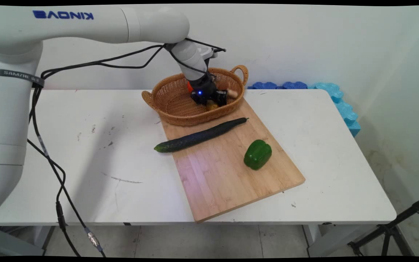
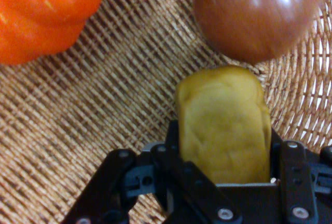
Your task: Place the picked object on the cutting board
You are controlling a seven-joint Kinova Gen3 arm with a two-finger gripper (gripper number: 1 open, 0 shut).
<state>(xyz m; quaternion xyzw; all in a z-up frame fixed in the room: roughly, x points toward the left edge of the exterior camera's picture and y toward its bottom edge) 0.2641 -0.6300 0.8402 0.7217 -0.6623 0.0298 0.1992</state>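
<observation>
My gripper [image 1: 213,103] is down inside the wicker basket [image 1: 166,107] at the back of the table. In the hand view its two fingers stand on either side of a yellow-brown bread-like lump [image 2: 223,120], and the gripper [image 2: 224,145] is shut on it. The lump [image 1: 212,106] shows just below the hand, close to the woven basket floor [image 2: 104,105]. An orange lobed vegetable [image 2: 41,11] lies to the upper left and a glossy brown round thing [image 2: 257,14] to the upper right. The arm hides most of the orange vegetable [image 1: 188,86] in the main view.
The basket stands on the far end of a wooden cutting board [image 1: 231,182]. A long dark cucumber [image 1: 200,135] lies across the board and a green bell pepper [image 1: 257,154] sits on its right side. Blue foam [image 1: 340,102] lines the table's far right edge.
</observation>
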